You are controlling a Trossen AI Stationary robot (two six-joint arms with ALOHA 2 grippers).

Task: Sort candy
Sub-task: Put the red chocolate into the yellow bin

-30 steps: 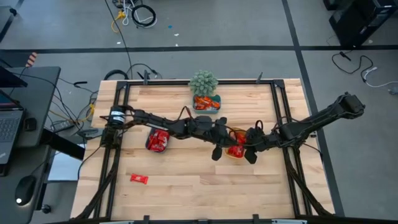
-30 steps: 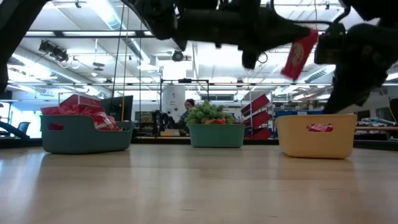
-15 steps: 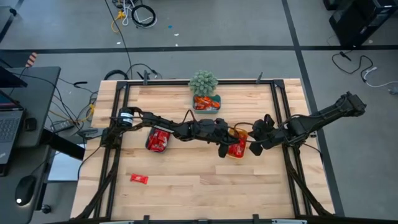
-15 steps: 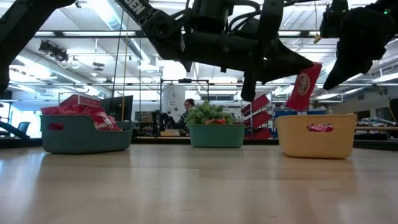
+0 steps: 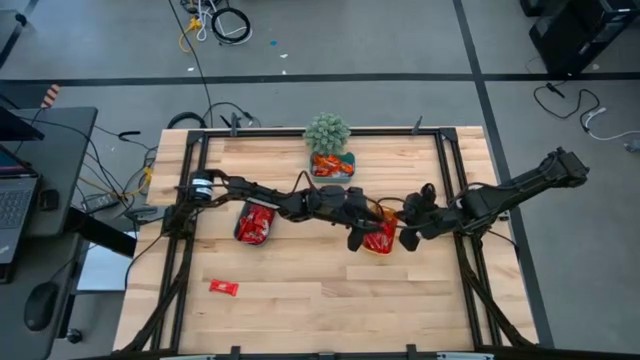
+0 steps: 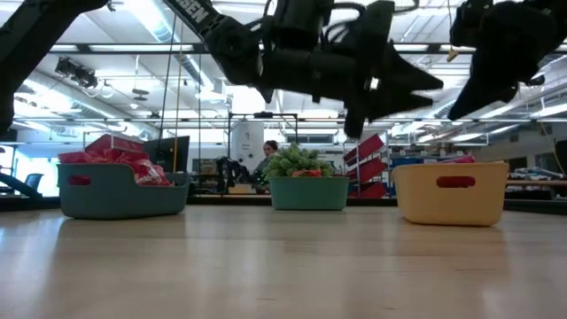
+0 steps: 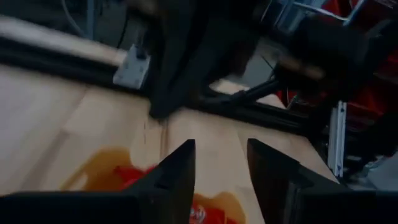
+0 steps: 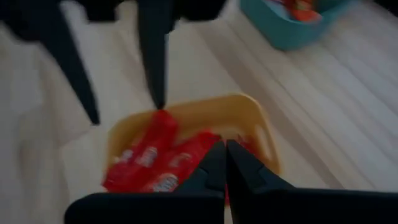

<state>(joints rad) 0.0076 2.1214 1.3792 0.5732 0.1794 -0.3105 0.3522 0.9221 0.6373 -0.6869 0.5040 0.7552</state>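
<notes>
The worktop [image 5: 330,290] is a pale wooden butcher-block slab framed by black rails, with bare wood across its front half. A yellow tray [image 5: 379,238] rests right of centre, holding several red candy packets [image 8: 158,155]. Left of centre sits a second tray [image 5: 255,224], piled high with red packets; from table height its wall looks teal [image 6: 122,195]. At the back edge, near the middle, a third small teal tray [image 5: 332,166] holds orange and red packets, with a green potted plant [image 5: 327,131] just behind it. One lone red packet [image 5: 223,287] lies flat on the bare wood toward the front left, well apart from all the trays.
</notes>
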